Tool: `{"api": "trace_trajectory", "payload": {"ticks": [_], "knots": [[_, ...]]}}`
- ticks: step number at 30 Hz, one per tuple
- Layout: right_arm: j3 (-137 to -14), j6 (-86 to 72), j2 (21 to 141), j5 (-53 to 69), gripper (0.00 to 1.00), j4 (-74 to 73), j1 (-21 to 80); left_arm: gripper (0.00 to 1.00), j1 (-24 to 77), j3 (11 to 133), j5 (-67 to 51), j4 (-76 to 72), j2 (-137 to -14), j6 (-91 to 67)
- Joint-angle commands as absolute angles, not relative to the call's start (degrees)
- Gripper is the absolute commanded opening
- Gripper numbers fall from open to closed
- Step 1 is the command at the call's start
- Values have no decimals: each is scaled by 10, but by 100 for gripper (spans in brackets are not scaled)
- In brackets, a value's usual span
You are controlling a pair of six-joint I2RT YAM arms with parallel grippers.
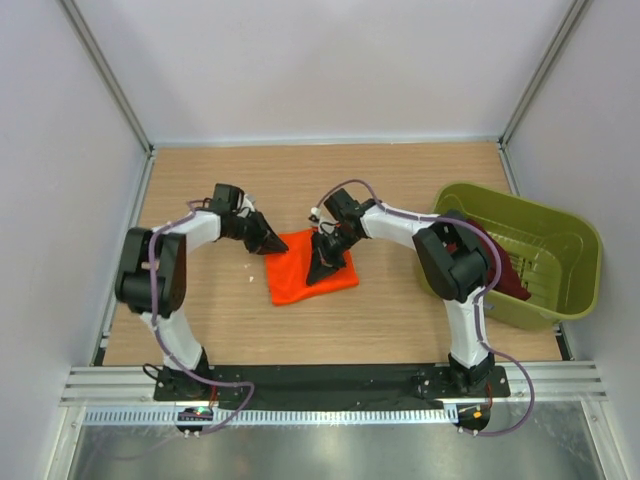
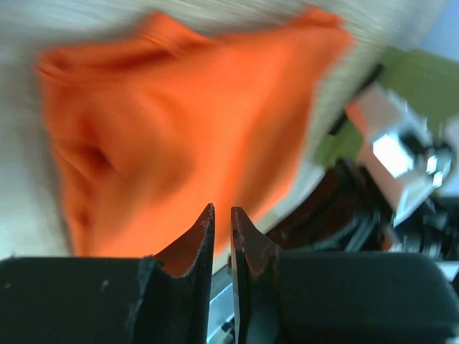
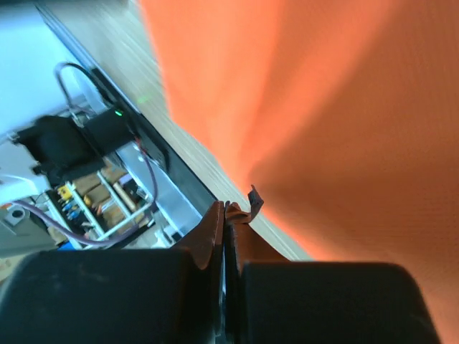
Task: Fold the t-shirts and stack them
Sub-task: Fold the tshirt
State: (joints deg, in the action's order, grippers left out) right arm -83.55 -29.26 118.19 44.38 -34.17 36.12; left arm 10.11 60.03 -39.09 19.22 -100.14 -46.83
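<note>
The bright orange t-shirt [image 1: 290, 275] lies folded in a small rectangle at the middle of the table. My left gripper [image 1: 268, 240] sits at its far left corner; in the left wrist view [image 2: 222, 209] its jaws stand almost together with nothing between them, and the blurred shirt [image 2: 186, 122] lies just beyond. My right gripper [image 1: 325, 265] is over the shirt's right half; in the right wrist view [image 3: 226, 205] its jaws are pressed together and empty, close above the orange cloth [image 3: 337, 122]. The dark maroon t-shirt [image 1: 510, 272] lies bunched in the tub.
The olive-green plastic tub [image 1: 560, 240] stands at the right edge of the table, beside my right arm. White walls close off the back and both sides. A black rail [image 1: 320, 380] runs along the near edge.
</note>
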Motion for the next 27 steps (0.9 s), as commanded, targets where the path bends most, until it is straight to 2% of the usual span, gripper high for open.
{"api": "trace_trajectory", "payload": {"ticks": [1, 8, 18, 27], "knots": [[-777, -279, 1158, 476, 1, -308, 355, 15, 102, 626, -389, 174, -1068, -469], [-696, -263, 1165, 441, 1, -284, 345, 10, 102, 652, -340, 223, -1155, -407], [-760, -239, 1096, 458, 1, -372, 331, 11, 102, 659, -326, 277, -1089, -367], [-694, -172, 1111, 388, 1, -406, 288, 11, 102, 665, -321, 292, -1103, -337]]}}
